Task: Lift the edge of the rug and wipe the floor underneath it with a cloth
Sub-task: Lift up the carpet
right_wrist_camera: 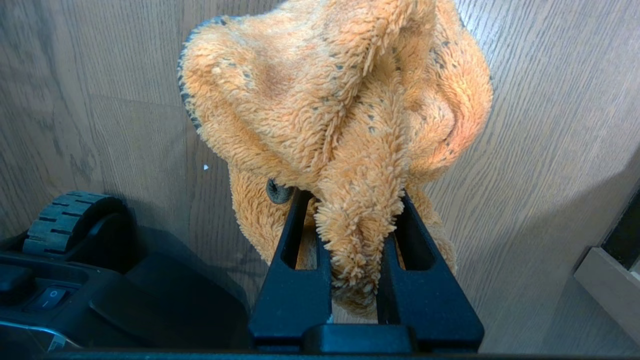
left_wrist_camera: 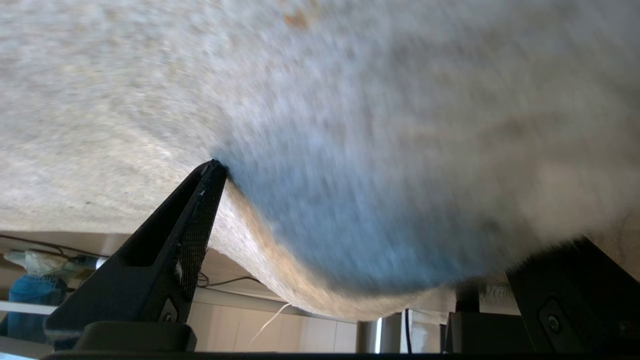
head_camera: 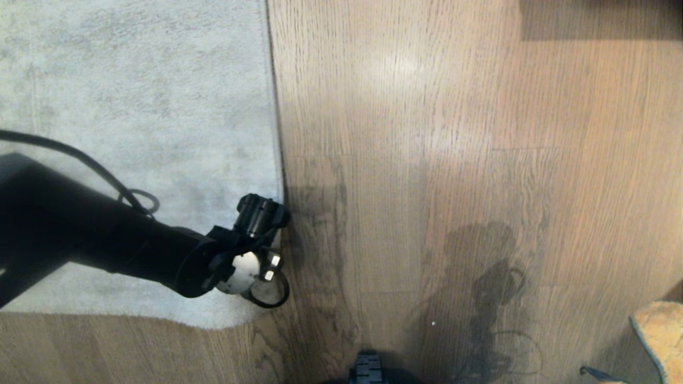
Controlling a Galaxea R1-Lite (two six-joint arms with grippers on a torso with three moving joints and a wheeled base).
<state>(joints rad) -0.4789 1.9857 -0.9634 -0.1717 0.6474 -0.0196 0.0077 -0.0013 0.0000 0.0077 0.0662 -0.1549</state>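
The right gripper [right_wrist_camera: 352, 235] pinches a fold of the cloth [right_wrist_camera: 340, 105], the rest bunched just past its fingertips over the floor [right_wrist_camera: 550, 125], beside the base [right_wrist_camera: 100, 280]. The left gripper [left_wrist_camera: 350, 240] stands wide at the rug edge [head_camera: 278, 160], one finger [left_wrist_camera: 195, 220] touching the rug [left_wrist_camera: 350, 100].

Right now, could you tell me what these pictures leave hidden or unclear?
- Head view: the left gripper fingertips, hidden by its own wrist; contact with the rug edge unseen.
- Left wrist view: the rug is blurred and fills most of the frame, hiding the floor beneath; one finger is cut off.
- Head view: the cloth is cut off by the frame corner; the right gripper is out of frame.
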